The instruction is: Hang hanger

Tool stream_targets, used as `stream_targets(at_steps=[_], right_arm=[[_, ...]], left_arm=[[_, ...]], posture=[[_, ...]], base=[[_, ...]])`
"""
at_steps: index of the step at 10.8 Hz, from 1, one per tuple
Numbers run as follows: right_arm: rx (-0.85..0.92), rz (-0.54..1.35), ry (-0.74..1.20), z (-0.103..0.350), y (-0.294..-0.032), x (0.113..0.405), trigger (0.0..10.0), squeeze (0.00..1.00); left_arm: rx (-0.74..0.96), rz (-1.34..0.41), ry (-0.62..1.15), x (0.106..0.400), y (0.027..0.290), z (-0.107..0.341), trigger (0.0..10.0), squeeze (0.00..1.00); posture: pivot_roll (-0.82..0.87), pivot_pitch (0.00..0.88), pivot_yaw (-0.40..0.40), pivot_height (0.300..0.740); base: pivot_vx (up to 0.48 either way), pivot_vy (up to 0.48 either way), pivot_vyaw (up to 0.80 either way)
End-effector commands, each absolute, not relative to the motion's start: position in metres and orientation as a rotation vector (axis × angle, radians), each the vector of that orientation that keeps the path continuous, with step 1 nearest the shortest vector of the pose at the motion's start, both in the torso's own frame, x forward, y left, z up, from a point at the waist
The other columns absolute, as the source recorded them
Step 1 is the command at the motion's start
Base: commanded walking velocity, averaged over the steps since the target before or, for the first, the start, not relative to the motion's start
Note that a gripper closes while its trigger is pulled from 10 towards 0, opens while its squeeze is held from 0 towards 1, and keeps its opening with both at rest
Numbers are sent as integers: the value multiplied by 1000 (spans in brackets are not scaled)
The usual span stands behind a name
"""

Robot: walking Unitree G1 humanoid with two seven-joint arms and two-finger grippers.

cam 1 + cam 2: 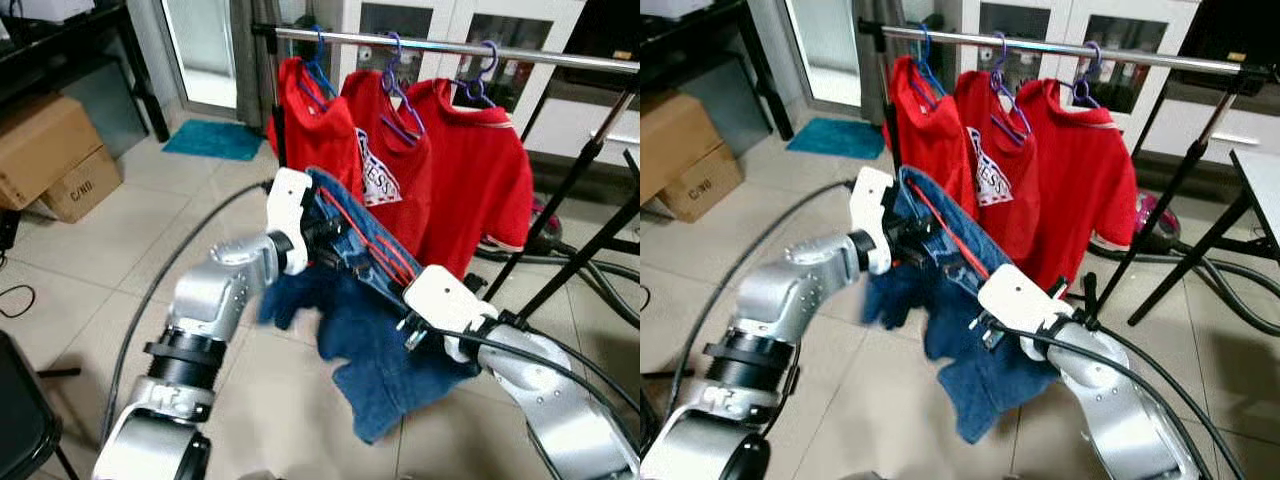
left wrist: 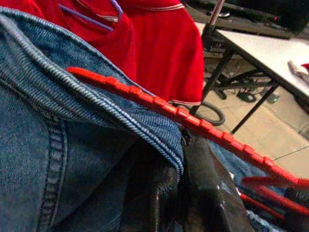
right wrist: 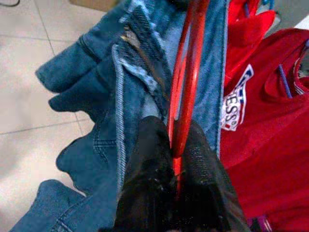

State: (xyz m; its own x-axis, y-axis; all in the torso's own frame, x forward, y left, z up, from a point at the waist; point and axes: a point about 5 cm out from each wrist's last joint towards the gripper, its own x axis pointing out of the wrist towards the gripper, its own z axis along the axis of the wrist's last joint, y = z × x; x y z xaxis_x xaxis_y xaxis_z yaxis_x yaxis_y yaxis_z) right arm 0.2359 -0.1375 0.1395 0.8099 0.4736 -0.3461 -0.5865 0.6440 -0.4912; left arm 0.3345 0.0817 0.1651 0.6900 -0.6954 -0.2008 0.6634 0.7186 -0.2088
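Observation:
A red hanger (image 1: 365, 240) carries a blue denim garment (image 1: 380, 370), and both arms hold it up in front of the clothes rail (image 1: 440, 45). My right gripper (image 3: 176, 159) is shut on the hanger's red bars at the lower right end. At the upper left end, my left gripper (image 1: 320, 242) is shut on the denim waistband (image 2: 120, 121), with the hanger's ridged red bar (image 2: 193, 121) running just above its fingers (image 2: 212, 193). Three red T-shirts (image 1: 470, 170) hang on the rail behind, on purple and blue hangers. The denim hangs below the rail, in front of the shirts.
Cardboard boxes (image 1: 45, 150) sit at the far left, with a teal mat (image 1: 212, 140) by the door. Black stand legs (image 1: 570, 200) slant at the right, beside a white table (image 1: 1260, 190) and a vacuum cleaner (image 1: 1155, 220). A black cable (image 1: 150, 300) crosses the tiled floor.

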Motion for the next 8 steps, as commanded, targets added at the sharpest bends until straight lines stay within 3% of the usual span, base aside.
stream_targets(at_steps=[1,4,7,8], right_arm=[[-584,629,276,129,-149,231,10000,0],[-461,718,242,150,-163,227,10000,0],[-338,634,168,170,-179,239,10000,0],[-287,688,142,174,-177,235,10000,0]], left_arm=[[-22,-710,197,341,95,185,0,0],[118,-597,272,341,118,165,0,0],[154,-560,330,335,124,142,0,0],[146,-499,315,338,128,137,0,0]], posture=[[-82,0,52,740],[-88,0,55,740],[-87,0,53,740],[-86,0,53,740]], base=[[0,0,0],[0,0,0],[0,0,0],[0,0,0]])
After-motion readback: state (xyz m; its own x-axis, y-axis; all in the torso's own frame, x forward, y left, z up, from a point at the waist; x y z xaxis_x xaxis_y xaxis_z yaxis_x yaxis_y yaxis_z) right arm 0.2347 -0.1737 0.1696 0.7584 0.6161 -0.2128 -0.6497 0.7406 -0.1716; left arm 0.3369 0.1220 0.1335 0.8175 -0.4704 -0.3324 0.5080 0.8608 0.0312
